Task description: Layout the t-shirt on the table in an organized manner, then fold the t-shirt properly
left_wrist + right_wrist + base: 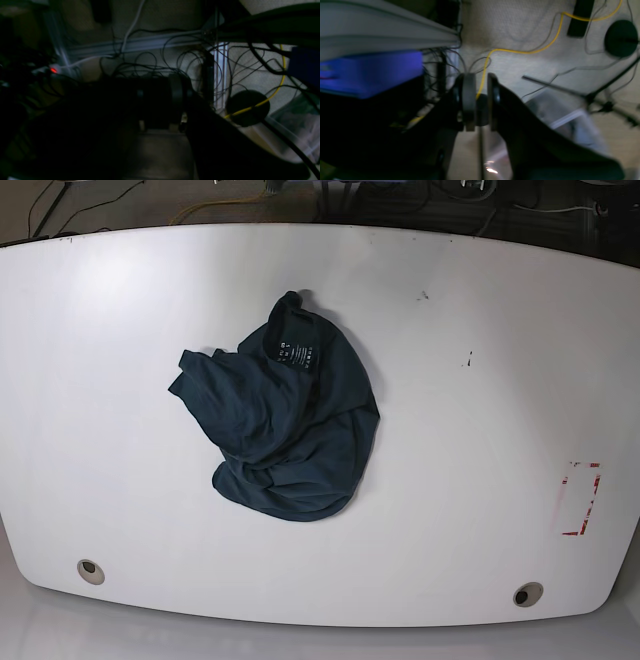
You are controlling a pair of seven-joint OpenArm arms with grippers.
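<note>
Base view, left to right. Table [120, 480], glossy white, fills the frame. Round grommet hole [90, 571] at lower left. T-shirt [285, 425], dark teal-navy, lies left of centre in a crumpled heap, untouched, not laid out. Its neck label [299, 354] with small white text faces up near the top of the heap; one sleeve juts toward the left. Small dark specks [467, 361] on bare tabletop right of centre. Second grommet hole [527, 594] at lower right. Red tape rectangle mark [580, 500] at the right edge. No arm is in this view.

Left wrist view, very dark. Red indicator light [53, 70] at left. Tangle of black cables [155, 62] across the middle over a pale floor. Left gripper [162, 105] at centre, dim; a gap shows between its two dark fingers, nothing in it, slightly parted. Yellow cable [275, 92] and a black round disc [247, 107] at right.

Right wrist view. Blue box [372, 72] at left under a grey rail [382, 37]. Right gripper [480, 100] at centre: fingers [468, 100] stand close with a narrow gap, holding nothing. Yellow cable [525, 51] runs from centre to upper right. Black round disc [621, 37] at upper right.
</note>
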